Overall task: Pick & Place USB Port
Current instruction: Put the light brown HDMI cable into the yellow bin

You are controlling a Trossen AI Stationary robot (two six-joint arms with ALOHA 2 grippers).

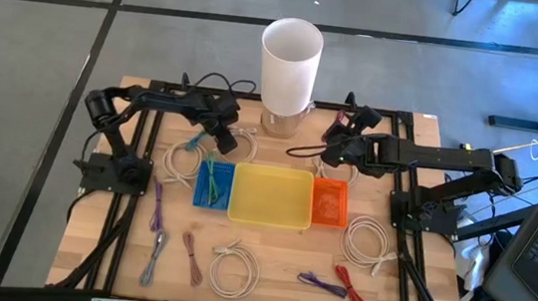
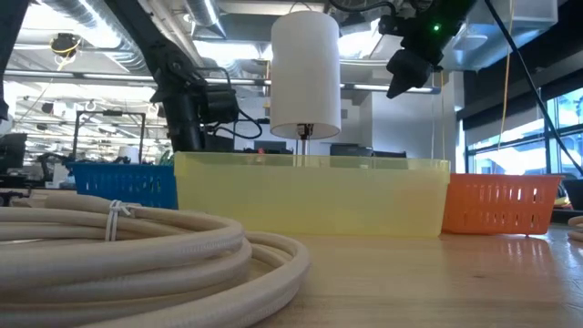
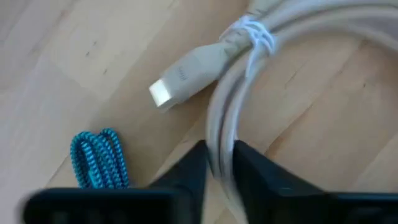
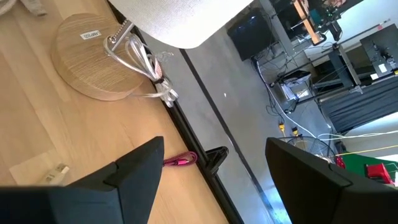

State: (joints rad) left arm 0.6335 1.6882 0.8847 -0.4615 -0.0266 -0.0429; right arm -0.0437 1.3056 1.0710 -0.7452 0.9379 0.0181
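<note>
In the left wrist view, a white coiled cable point(image 3: 298, 37) with a USB plug point(image 3: 180, 78) lies on the wood, tied with a thin white tie. A teal braided cable point(image 3: 99, 158) lies beside it. My left gripper point(image 3: 219, 171) is low over the table just beyond the blue basket point(image 1: 212, 187) and is shut on the cable's strands; the high view shows the left gripper point(image 1: 222, 144) there. My right gripper point(image 4: 214, 168) is open and raised above the table; in the high view the right gripper point(image 1: 334, 149) is beyond the orange basket point(image 1: 329, 203). My left gripper pinches the white cable's loop strands point(image 3: 219, 134) between its two fingers, some way from the plug end. It comes at them from above, pointing down. The fingers lie across the strands. The plug and the rest of the coil seem to lie on the table.
A yellow tray point(image 1: 269, 216) sits between the blue and orange baskets. A tall white cylinder point(image 1: 291, 58) on a wooden base point(image 4: 93, 59) stands at the far edge. More white coils point(image 1: 367, 243) point(image 1: 235, 267) and coloured cables point(image 1: 156, 209) point(image 1: 352, 292) lie on the near half.
</note>
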